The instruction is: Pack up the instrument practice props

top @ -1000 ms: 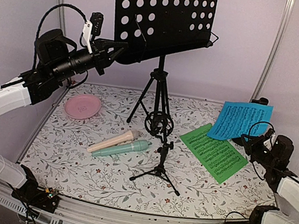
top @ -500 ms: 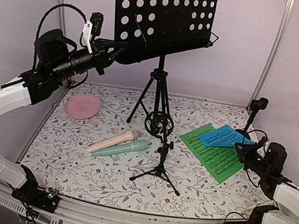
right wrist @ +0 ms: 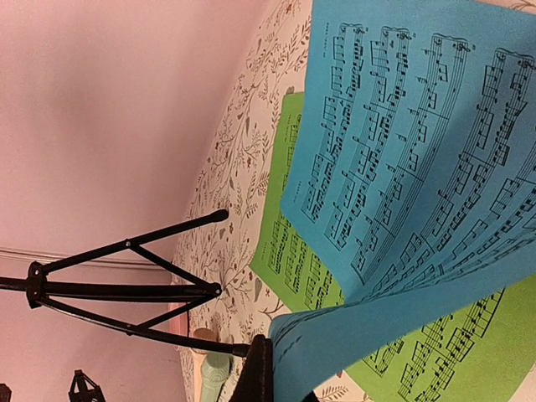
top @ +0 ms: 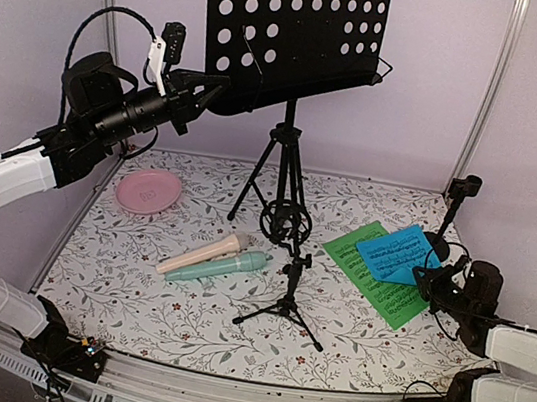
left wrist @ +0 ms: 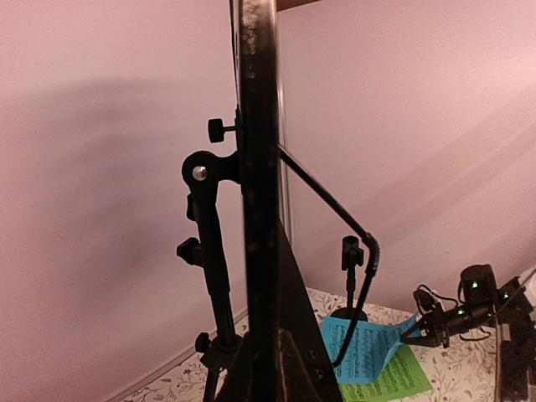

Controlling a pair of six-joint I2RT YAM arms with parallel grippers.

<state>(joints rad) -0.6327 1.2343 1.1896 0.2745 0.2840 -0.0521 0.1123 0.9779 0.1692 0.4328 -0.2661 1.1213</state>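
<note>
The rack [top: 294,33] stands at the back on its tripod legs. My left gripper [top: 204,88] is clamped on its lower left edge (the wrist view shows the plate edge-on between the fingers). The change is on the right. The blue sheet [top: 397,254], up in the air a second ago, has come down and now rests across the green sheet [top: 390,298] on the table [top: 133,292]. My right gripper [top: 423,278] is pinched shut on the blue sheet's near corner, low over the cloth. I judge the sheets are being stacked to pack together. The beige mic [top: 202,253], mint mic [top: 226,268] and small tripod [top: 286,300] lie mid-table, well apart from both jaws.
</note>
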